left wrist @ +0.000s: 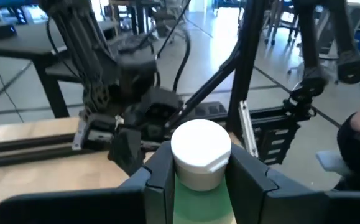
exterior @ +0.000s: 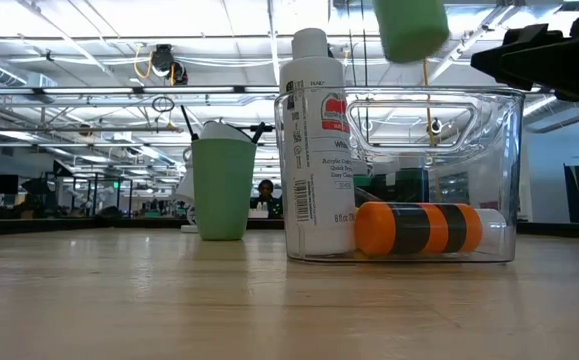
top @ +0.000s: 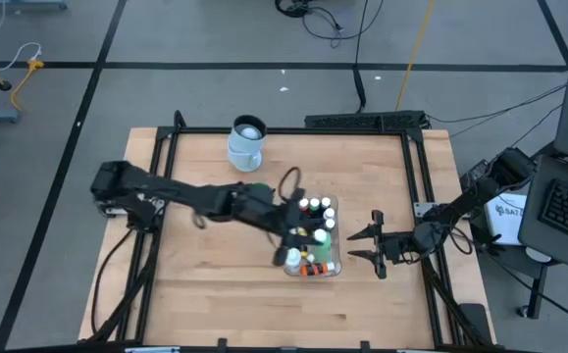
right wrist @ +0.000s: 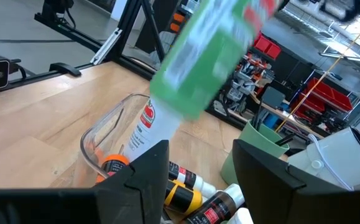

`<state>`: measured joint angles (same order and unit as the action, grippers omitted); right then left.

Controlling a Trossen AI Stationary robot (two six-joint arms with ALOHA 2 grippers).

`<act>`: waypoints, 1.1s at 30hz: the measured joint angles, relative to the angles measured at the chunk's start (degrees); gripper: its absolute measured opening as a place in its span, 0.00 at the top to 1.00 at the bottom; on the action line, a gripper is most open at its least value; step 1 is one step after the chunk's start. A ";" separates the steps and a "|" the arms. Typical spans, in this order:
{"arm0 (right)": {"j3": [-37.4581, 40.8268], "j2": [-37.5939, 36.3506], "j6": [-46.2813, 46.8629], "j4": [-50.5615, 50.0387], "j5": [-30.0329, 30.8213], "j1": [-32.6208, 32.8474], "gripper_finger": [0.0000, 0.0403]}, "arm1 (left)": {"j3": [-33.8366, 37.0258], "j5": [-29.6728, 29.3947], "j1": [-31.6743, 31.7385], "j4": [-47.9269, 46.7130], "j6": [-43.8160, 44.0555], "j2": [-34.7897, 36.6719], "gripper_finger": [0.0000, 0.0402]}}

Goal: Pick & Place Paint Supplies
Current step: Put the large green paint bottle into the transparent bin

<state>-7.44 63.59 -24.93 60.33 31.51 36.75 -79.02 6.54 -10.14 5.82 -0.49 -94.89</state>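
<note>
A larger green bottle (left wrist: pixel 199 199) with a white cap (left wrist: pixel 200 152) hangs in the air above the clear tub (top: pixel 335 267), with my left gripper (left wrist: pixel 198 180) shut on it. Its lower end (exterior: pixel 412 25) shows above the tub in the low view. In the tub, a white bottle (exterior: pixel 314 150) stands upright and an orange-and-black bottle (exterior: pixel 419 228) lies on its side among several small white-capped paint bottles (top: pixel 315 208). My right gripper (top: pixel 370 245) waits open just right of the tub, touching nothing. My left gripper pinches the green bottle's upper end (left wrist: pixel 186 186), at and just below the white cap, between its two fingers (left wrist: pixel 160 177). The fingers come nearly level from the table's left side, across the bottle. The bottle hangs roughly upright, cap up, clear of the tub.
A pale blue-white jug (top: pixel 247 142) stands near the far edge. A green cup (exterior: pixel 222 185) stands behind the tub's left side. A black frame (top: pixel 293 129) runs along the table's far and side edges. Bare wood (top: pixel 215 294) lies at the near left.
</note>
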 joint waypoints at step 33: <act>0.00 0.02 -0.24 -0.63 0.00 0.01 0.58 | -1.54 1.19 4.14 0.10 7.58 -18.77 0.76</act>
<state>-7.44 63.61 -25.17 59.70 31.51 36.75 -80.55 7.72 -5.99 5.92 7.09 -113.67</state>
